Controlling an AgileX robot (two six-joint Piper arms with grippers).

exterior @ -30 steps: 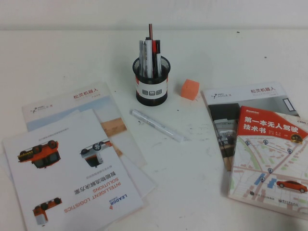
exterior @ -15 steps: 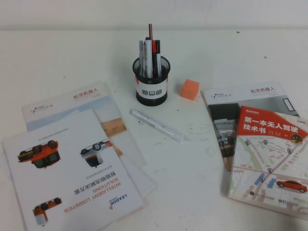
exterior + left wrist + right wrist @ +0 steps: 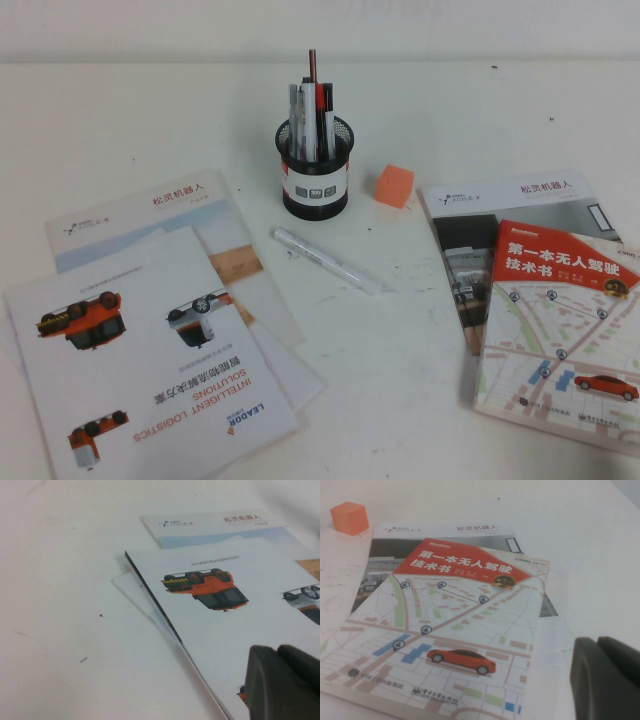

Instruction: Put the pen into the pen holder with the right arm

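Right gripper point(image 3: 605, 677) shows only a dark corner above the map book point(image 3: 445, 630); left gripper point(image 3: 282, 682) likewise over brochures point(image 3: 225, 620). The pen point(image 3: 322, 110) lies on the table in front of the pen holder point(image 3: 315, 170), barrel in view

The high view looks down at an angle from the robot's side onto the white table point(image 3: 450, 110), taking in the pen holder point(image 3: 315, 168) at about 12 o'clock. The left wrist view sits low and close over the brochure point(image 3: 235, 625) at 8 o'clock, with the left gripper point(image 3: 282, 682) a dark shape in the corner. The right wrist view hovers near the map book point(image 3: 450, 625) at 4 o'clock, the right gripper point(image 3: 605, 677) at its edge; it shares the orange cube point(image 3: 350, 517) with the high view.
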